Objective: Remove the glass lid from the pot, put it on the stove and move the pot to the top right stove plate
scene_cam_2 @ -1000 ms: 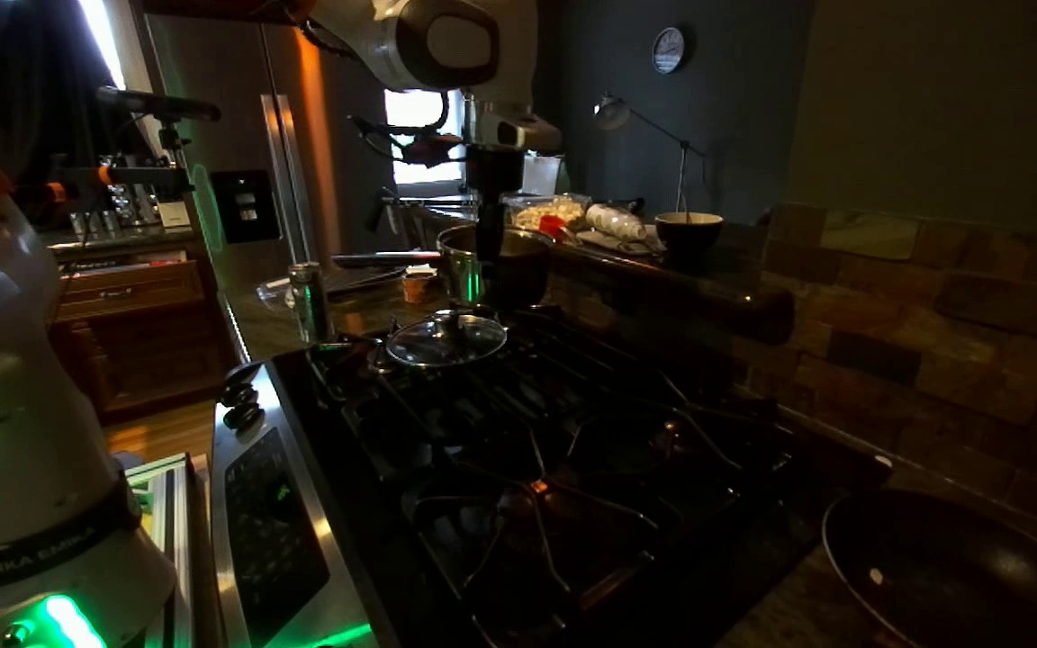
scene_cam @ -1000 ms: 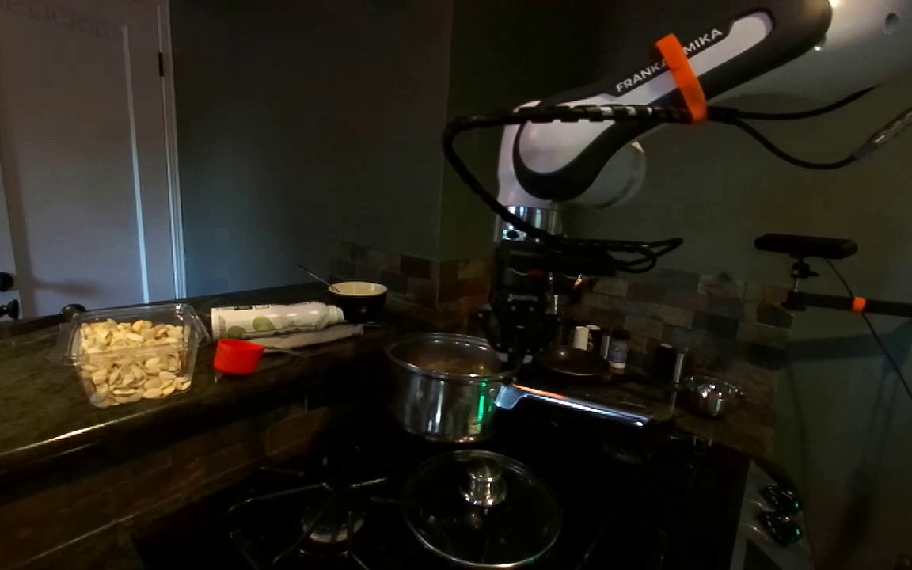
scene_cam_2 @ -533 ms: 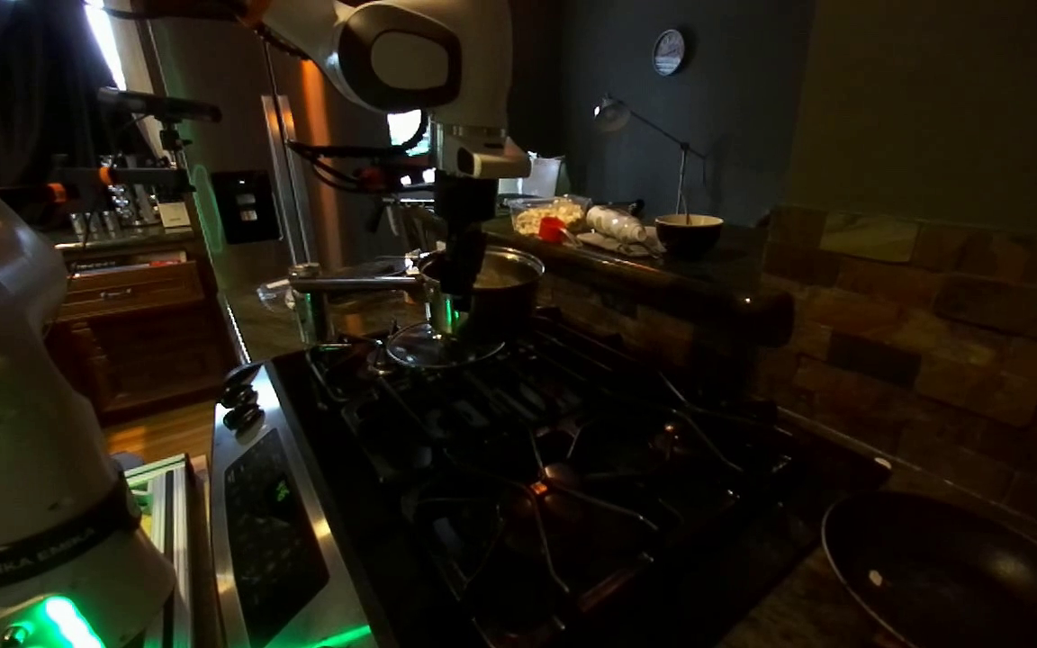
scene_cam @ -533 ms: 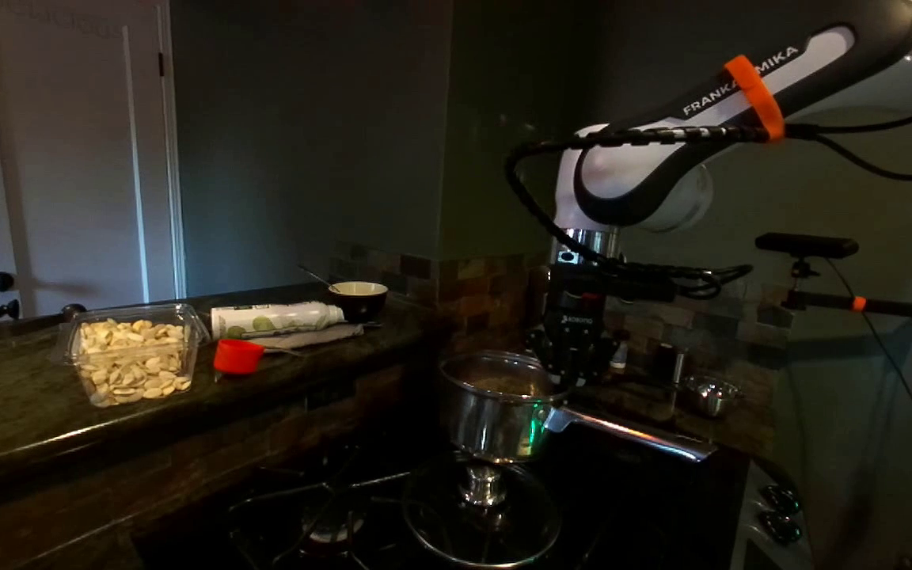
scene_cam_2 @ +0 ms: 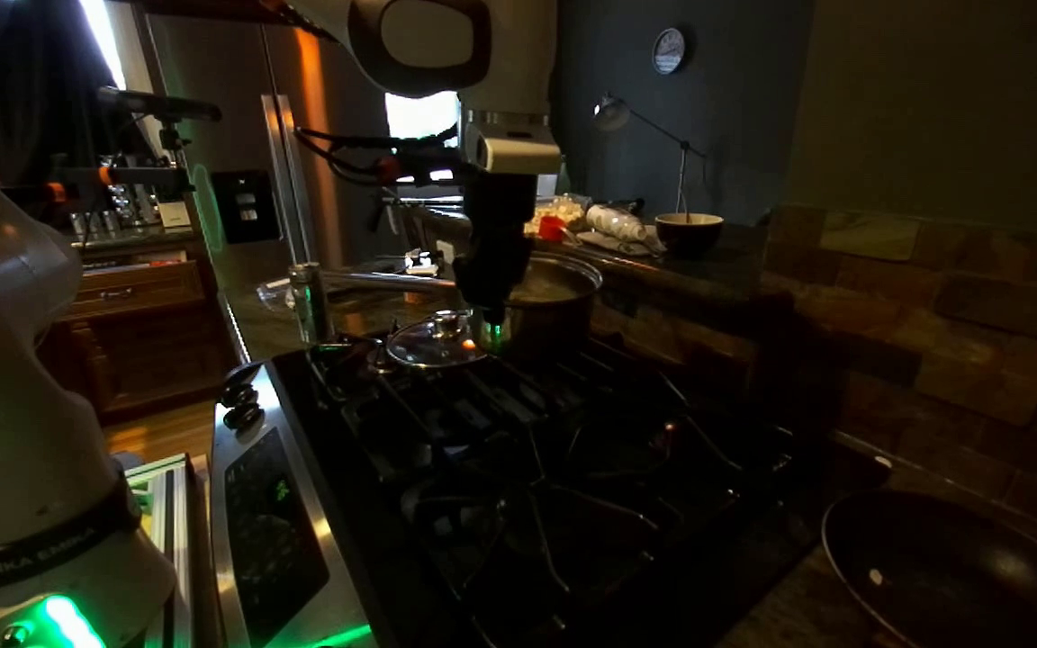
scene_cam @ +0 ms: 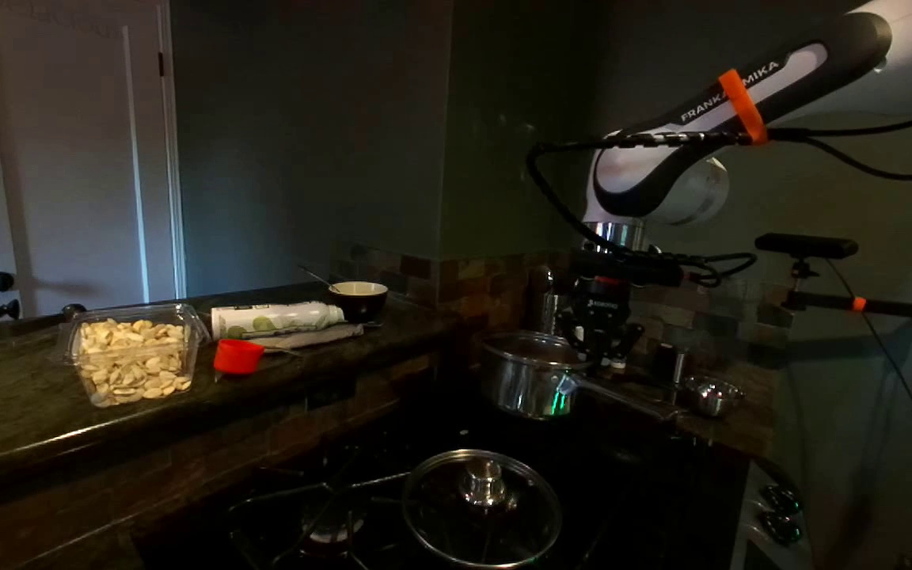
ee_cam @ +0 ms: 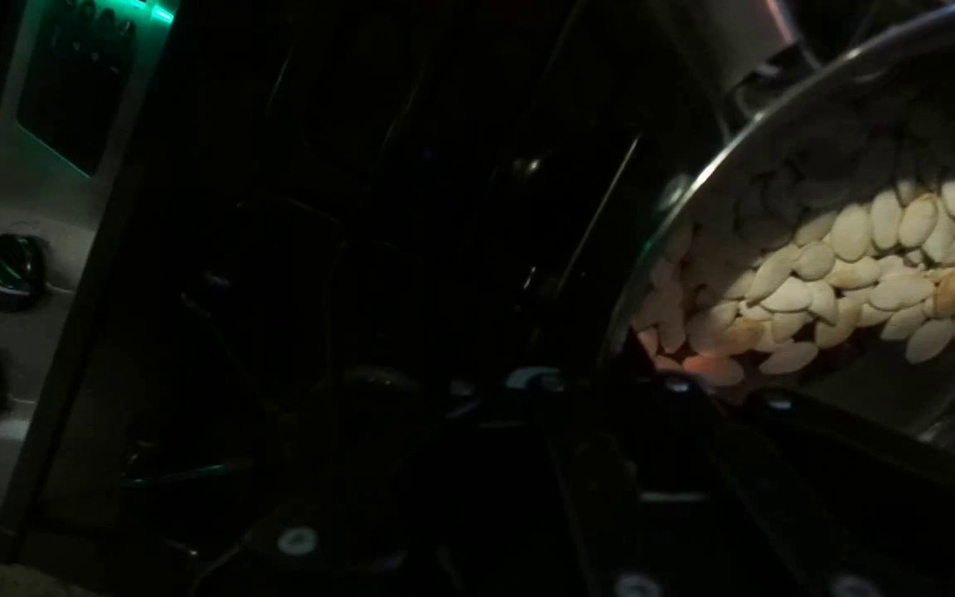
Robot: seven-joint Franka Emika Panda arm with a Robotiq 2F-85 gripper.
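Over the stove (scene_cam_2: 410,576), the pot (scene_cam: 527,388) is being gripped while the glass lid (scene_cam: 481,514) is lying apart

A stone-topped table (scene_cam: 5,412) is running along one side, and a white robot arm (scene_cam: 662,174) is spanning the upper right of an exterior view. The stove is lying dark, thin streaks of light crossing its top. A black frying pan (scene_cam_2: 960,576) is resting just beside it. The pot is showing over the stove in both exterior views, its long handle (scene_cam: 630,397) pointing toward the control panel (scene_cam_2: 275,513); whether its base is touching the stove I cannot tell. The hand (scene_cam_2: 493,310) is hanging at the pot's rim near the handle, clamping the steel wall. The glass lid is lying on the stove, knob (scene_cam: 484,481) up, near the pot. On the table a clear plastic box (scene_cam: 196,323) is holding pale nut-like pieces (scene_cam: 135,364), and a dark bowl (scene_cam: 359,305) is standing farther along. A red measuring cup (scene_cam: 238,357) is sitting just beside the box. In the wrist view, pale oval seeds (ee_cam: 850,278) are lying inside the pot.
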